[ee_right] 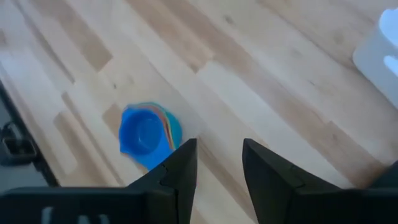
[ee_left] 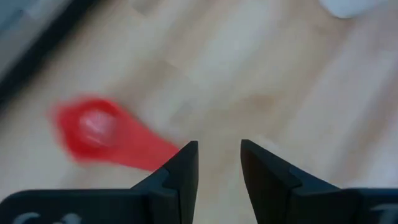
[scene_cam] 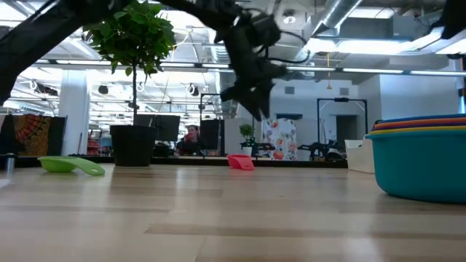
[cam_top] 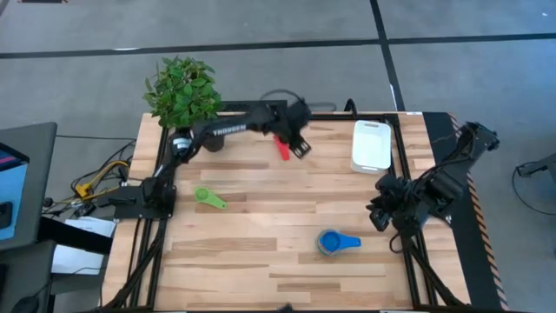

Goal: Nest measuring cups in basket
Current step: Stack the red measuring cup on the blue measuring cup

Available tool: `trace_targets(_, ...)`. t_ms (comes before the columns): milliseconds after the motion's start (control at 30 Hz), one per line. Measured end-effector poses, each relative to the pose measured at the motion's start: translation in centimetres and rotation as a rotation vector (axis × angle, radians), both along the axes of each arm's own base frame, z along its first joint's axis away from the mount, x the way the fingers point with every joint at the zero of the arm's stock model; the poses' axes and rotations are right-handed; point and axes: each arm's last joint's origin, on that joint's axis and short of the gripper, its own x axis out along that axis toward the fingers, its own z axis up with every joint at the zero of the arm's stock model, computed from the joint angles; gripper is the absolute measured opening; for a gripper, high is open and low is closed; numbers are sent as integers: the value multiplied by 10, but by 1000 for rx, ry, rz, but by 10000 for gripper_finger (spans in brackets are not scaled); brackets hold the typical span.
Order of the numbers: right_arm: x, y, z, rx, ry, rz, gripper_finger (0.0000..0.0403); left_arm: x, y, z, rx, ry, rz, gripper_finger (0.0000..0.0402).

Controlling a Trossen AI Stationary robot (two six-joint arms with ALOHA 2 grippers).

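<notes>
A red measuring cup lies on the table near the far edge, left of the white basket. My left gripper hovers open just above and beside it; in the left wrist view the cup's bowl and handle show beyond the fingers, and the low view shows the gripper raised over the cup. A green cup lies toward the table's left. A blue cup sits nested in a stack of others near the near right. My right gripper waits open at the right, above the table.
A potted plant stands at the far left corner, behind the left arm. The basket's corner shows in the right wrist view, with the blue stack beyond those fingers. Bare wood lies between the cups at the table's middle.
</notes>
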Motion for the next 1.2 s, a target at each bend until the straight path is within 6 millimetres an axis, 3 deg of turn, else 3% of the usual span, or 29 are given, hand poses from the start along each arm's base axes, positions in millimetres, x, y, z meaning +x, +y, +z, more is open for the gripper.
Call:
trace_targets(67,3,-4,0,-22,-21,-40,145,-7,24,1,96,27,-71,107)
trace_targets(200,14,-17,2,-36,-59,-147,137,-22,61,3,258,78,-412,106)
trace_targets(333,26,-29,4,-21,-80,-202,133,-30,79,0,350,76,-689,106)
trace_targets(467,37,-40,7,-6,-127,-264,136,-32,93,-12,401,62,-833,106)
trace_targets(667,47,-54,10,2,-186,-327,145,-32,113,-36,365,-8,-875,106)
trace_targets(833,50,-60,11,7,-201,-369,148,-37,122,-67,322,117,-885,106)
trace_targets(1067,52,-62,12,11,-215,-385,142,-34,130,-84,404,283,-842,106)
trace_targets(1200,53,-63,12,10,-217,-389,136,-35,131,-81,414,267,-847,106)
